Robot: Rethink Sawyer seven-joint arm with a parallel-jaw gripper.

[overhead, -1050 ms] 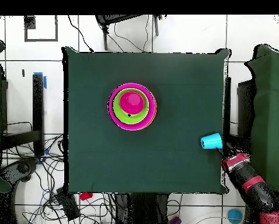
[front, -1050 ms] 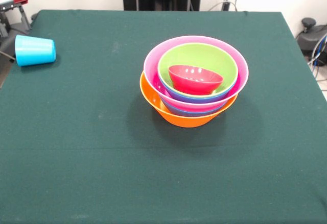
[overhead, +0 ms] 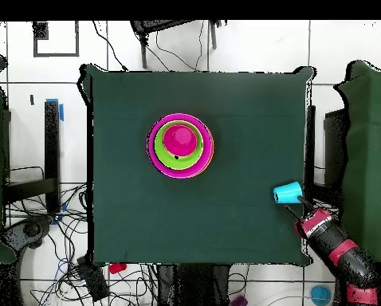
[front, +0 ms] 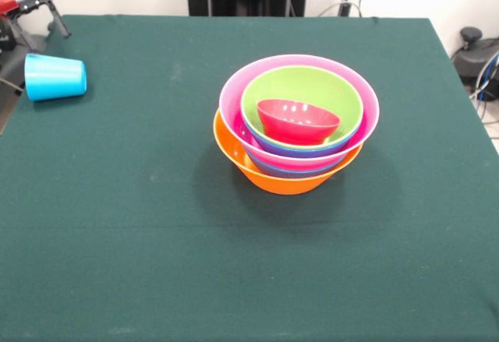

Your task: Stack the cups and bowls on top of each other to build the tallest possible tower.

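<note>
On the dark green cloth-covered table (front: 117, 241), well away from the pincer, stands the tower (front: 296, 124) of glossy round plastic bowls nested upright: the orange bowl (front: 273, 174) lowest, then pink (front: 234, 96), a sliver of purple-blue (front: 312, 153), lime green (front: 343, 96) and the small red bowl (front: 298, 121) innermost. Farther back, at the table's edge, the small light-blue plastic cup (front: 54, 76) lies on its side, right at the tips of the red and black pincer (overhead: 304, 209); whether it grips the cup I cannot tell.

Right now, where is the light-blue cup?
The blue cup lies on its side at the table's far left edge in the front view, beside the gripper, apart from the nested bowls.
</note>
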